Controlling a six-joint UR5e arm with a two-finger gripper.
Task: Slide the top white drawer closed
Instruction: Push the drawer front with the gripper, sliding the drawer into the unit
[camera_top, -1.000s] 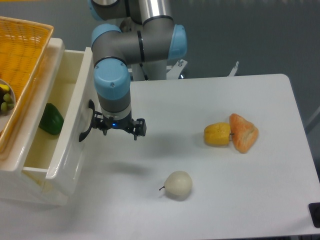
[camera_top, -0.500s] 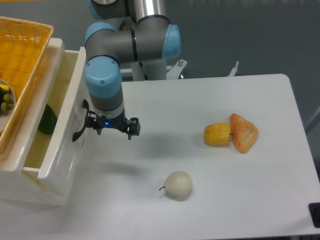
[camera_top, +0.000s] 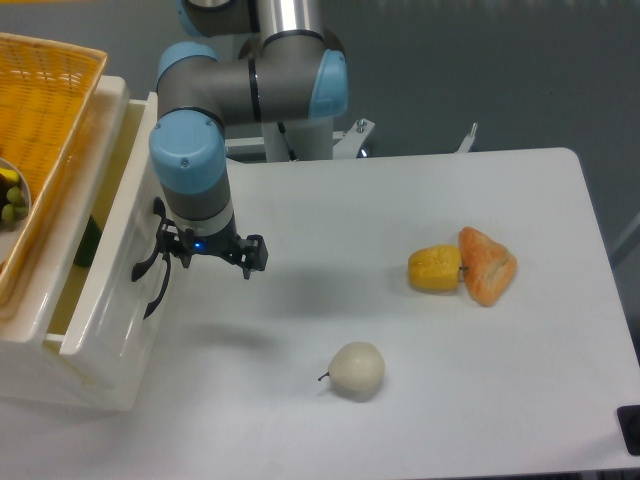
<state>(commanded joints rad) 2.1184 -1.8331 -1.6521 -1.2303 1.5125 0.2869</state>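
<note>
One top white drawer (camera_top: 105, 290) at far left, partly pulled out under the yellow basket (camera_top: 45, 120); gripper (camera_top: 205, 250) fingers spread, one against its black handle (camera_top: 152, 272). Rightward on the surface (camera_top: 480, 390): pear (camera_top: 357, 369), lemon (camera_top: 435, 268)

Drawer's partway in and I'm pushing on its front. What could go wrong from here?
1. The gripper presses at the black handle, near the middle of the top white drawer's front. A push that drifts off-centre might skew it and jam it.
2. The green pepper inside lies near the cabinet edge under the yellow basket. If it sits high, it may catch.
3. The fingers could slip behind the handle and snag.
</note>
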